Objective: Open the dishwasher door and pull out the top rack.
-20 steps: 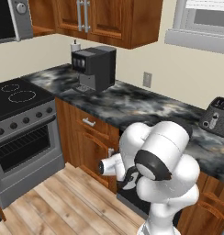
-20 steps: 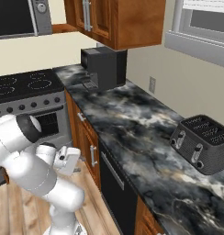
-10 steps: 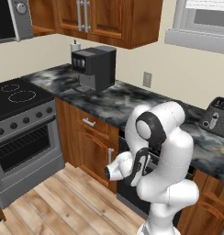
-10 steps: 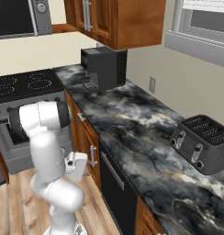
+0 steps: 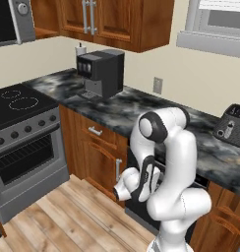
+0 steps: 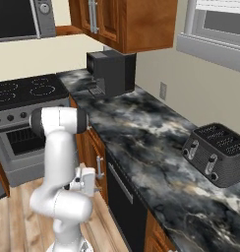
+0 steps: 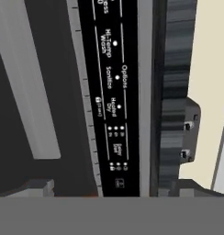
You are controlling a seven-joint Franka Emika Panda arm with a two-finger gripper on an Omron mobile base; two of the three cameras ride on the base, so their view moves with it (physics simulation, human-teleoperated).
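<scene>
Up close, the dishwasher door (image 7: 63,92) is shut, flat black, grey-handled; jaws' state unclear.

Both base views look down along the bench (image 5: 141,110) from opposite sides; the hand view hugs the dishwasher door (image 7: 49,92).

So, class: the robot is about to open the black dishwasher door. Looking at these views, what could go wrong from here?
1. In the hand view the flat black dishwasher door is very close, with its long grey bar handle off to one side, so the gripper may close beside it.
2. The door appears shut, and the white arm stands close in front, perhaps blocking its swing.
</scene>
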